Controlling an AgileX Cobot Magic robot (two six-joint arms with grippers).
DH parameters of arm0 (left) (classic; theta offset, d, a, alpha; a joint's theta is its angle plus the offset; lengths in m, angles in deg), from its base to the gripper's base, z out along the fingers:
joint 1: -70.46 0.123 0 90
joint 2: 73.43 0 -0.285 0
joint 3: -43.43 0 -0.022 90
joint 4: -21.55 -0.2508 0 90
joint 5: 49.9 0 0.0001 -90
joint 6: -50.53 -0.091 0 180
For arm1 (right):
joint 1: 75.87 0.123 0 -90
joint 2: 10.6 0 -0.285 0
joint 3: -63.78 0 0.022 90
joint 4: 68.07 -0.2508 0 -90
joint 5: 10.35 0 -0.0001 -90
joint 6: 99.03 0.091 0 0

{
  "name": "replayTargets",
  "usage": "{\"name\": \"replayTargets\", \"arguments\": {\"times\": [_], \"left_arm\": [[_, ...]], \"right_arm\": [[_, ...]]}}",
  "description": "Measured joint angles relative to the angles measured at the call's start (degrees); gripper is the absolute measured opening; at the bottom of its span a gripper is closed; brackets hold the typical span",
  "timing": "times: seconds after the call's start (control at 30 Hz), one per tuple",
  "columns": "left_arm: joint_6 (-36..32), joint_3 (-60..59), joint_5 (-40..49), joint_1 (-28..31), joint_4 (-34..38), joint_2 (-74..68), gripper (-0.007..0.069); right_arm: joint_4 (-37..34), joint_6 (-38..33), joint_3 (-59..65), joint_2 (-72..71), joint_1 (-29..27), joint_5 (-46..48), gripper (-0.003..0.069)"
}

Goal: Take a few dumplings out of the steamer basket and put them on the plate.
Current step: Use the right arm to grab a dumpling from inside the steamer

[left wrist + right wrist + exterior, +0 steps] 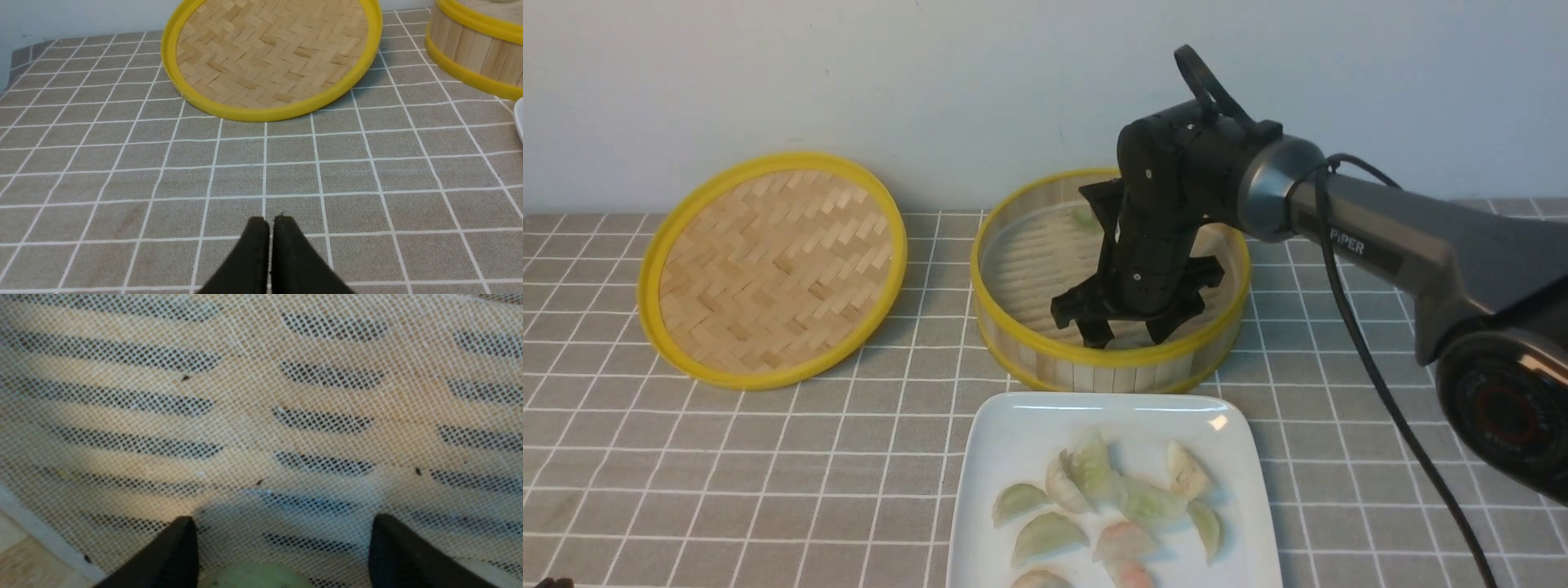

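Several dumplings (1049,535) sit on the plate (1013,425), nearest me. Mostly pale green, a couple pinkish at the near edge, spread from left to right. My left pincer (269,222) is pressed together, low over the checked table (163,171). Just past the plate's far rim: steamer basket (1094,371). My right pincer (1131,333) is down inside it by the near wall, spread wide, pointing at the mesh liner (253,416). One green dumpling (253,577) lies between the fingers, not clamped; contact, can't tell. Another pale dumpling (1085,216) sits at the basket's far side. Woven lid (772,269) is left of the basket, apart from it, close to the wall (849,82).
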Motion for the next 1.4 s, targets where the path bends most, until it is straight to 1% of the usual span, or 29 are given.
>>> {"name": "replayTargets", "arguments": {"times": [0.03,0.07,0.13,0.17,0.2,0.27,0.3,0.37,0.4,0.47,0.63,0.73,0.83,0.93,1.03,1.07,1.13,1.2,1.23,1.4], "left_arm": [[0.0,0.0,0.0,0.0,0.0,0.0,-0.0004],[0.0,0.0,0.0,0.0,0.0,0.0,-0.0004],[0.0,0.0,0.0,0.0,0.0,0.0,-0.0004],[0.0,0.0,0.0,0.0,0.0,0.0,-0.0004],[0.0,0.0,0.0,0.0,0.0,0.0,-0.0004],[0.0,0.0,0.0,0.0,0.0,0.0,-0.0004],[0.0,0.0,0.0,0.0,0.0,0.0,-0.0004],[0.0,0.0,0.0,0.0,0.0,0.0,-0.0004],[0.0,0.0,0.0,0.0,0.0,0.0,-0.0004],[0.0,0.0,0.0,0.0,0.0,0.0,-0.0004],[0.0,0.0,0.1,0.0,0.0,0.0,-0.0004],[0.0,0.0,0.1,0.0,0.0,0.0,-0.0004],[0.0,0.0,0.1,0.0,0.0,0.0,-0.0004],[0.0,0.0,0.1,0.0,0.0,0.0,-0.0004],[0.0,0.0,0.1,0.0,0.0,0.0,-0.0004],[0.0,0.0,0.1,0.0,0.0,0.0,-0.0004],[0.0,0.0,0.1,0.0,0.0,0.0,-0.0004],[0.0,0.0,0.1,0.0,0.0,0.0,-0.0004],[0.0,0.0,0.1,0.0,0.0,0.0,-0.0004],[0.0,0.0,0.1,0.0,0.0,0.0,-0.0004]], "right_arm": [[0.0,0.0,0.0,0.0,0.0,0.0,0.0455],[-0.1,0.0,0.0,0.0,0.0,0.1,0.0411],[-0.5,-0.1,0.0,0.0,0.0,0.2,0.0294],[-0.5,-0.1,0.0,0.0,0.0,0.2,0.0269],[-0.6,-0.4,0.0,0.1,0.0,-0.7,0.0145],[-0.6,-0.4,0.0,0.1,0.0,-1.0,0.0046],[-0.5,-0.4,0.0,0.1,0.0,-1.0,0.0046],[-0.5,-0.5,-0.1,0.1,0.0,-0.9,0.0004],[-0.2,-0.7,-0.5,0.1,0.0,-0.5,-0.0005],[0.0,-0.9,-0.8,0.0,0.0,-0.1,-0.0008],[3.2,-1.3,-3.3,-2.2,0.1,1.6,-0.0012],[3.4,-1.4,-4.4,-3.2,0.1,1.6,-0.0013],[2.3,-1.7,-4.5,-3.5,0.1,1.6,-0.0013],[-0.9,-2.3,-4.2,-3.5,0.1,1.9,-0.0011],[-3.0,-4.1,-2.1,-4.5,0.1,1.8,0.0007],[-2.8,-4.7,-0.2,-5.5,0.1,1.8,0.0035],[-1.7,-4.9,1.6,-6.5,0.1,1.9,0.0063],[-0.4,-4.7,3.3,-7.7,-0.5,2.1,0.0150],[-0.6,-4.5,3.4,-7.8,-0.7,2.1,0.0180],[-3.7,-4.0,3.9,-7.8,-2.0,2.1,0.0337]]}}
